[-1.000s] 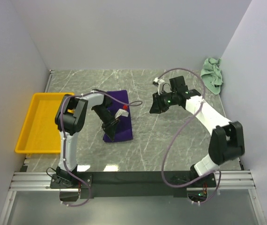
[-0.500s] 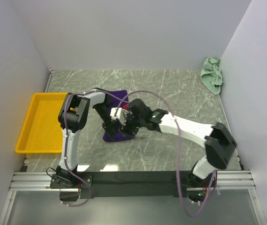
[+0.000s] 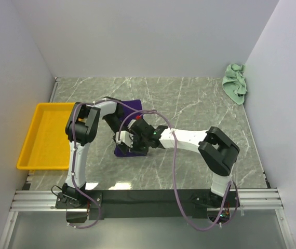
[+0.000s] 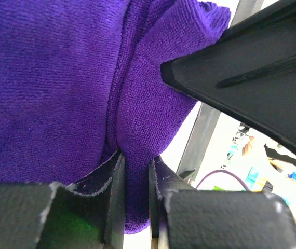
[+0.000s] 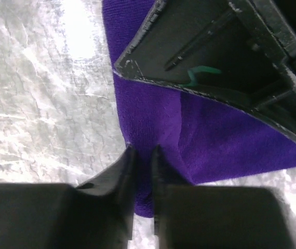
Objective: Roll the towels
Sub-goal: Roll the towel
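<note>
The purple towel (image 3: 133,107) lies on the marble table left of centre, its near end hidden under both grippers. My left gripper (image 3: 121,142) is shut on a fold of the purple towel (image 4: 59,78), which bulges up between its jaws (image 4: 136,174). My right gripper (image 3: 132,147) is right beside it, shut on the near edge of the same purple towel (image 5: 215,135), with cloth pinched between its jaws (image 5: 143,168). In each wrist view the other gripper shows as a large black shape close by. The mint green towel (image 3: 235,83) lies crumpled in the far right corner.
A yellow tray (image 3: 41,136) stands at the table's left edge, close to the left arm. White walls close in the left, back and right sides. The right arm stretches low across the table's middle toward the purple towel.
The right arm swung from the right of the table over to the purple towel and shut on its near edge beside the left gripper. The left gripper kept its hold.
</note>
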Controlling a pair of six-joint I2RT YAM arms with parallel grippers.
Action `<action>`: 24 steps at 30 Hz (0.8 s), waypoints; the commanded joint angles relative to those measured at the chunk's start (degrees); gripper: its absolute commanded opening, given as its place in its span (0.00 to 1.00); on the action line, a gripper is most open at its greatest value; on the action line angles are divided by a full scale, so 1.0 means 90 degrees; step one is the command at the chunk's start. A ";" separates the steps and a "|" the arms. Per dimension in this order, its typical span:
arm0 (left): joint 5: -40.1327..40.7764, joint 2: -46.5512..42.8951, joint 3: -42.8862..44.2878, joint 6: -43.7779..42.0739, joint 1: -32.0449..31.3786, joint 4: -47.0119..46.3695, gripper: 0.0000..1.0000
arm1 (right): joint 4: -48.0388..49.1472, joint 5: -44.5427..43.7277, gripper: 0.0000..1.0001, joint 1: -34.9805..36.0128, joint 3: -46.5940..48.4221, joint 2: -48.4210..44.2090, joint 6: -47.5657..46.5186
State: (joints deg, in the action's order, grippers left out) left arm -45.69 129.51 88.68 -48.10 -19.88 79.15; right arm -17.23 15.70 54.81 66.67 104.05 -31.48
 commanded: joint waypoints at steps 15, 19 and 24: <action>-0.0450 -0.0347 0.0819 -0.0349 0.1436 -0.0447 0.43 | -0.2567 0.2708 0.00 -0.0777 0.1566 0.1388 0.0178; -0.0742 -0.0493 0.1473 -0.0340 0.2187 -0.0133 0.48 | -0.2753 0.2932 0.00 -0.0865 0.1761 0.1670 0.0276; -0.1348 -0.1166 0.1076 -0.0086 0.3077 -0.0483 0.50 | -0.3424 0.3410 0.00 -0.1070 0.2454 0.2372 0.0276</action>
State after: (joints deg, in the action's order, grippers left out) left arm -52.60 125.89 100.29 -48.66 4.54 75.64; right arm -38.48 42.44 46.04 86.43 119.72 -29.67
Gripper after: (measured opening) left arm 0.494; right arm 0.058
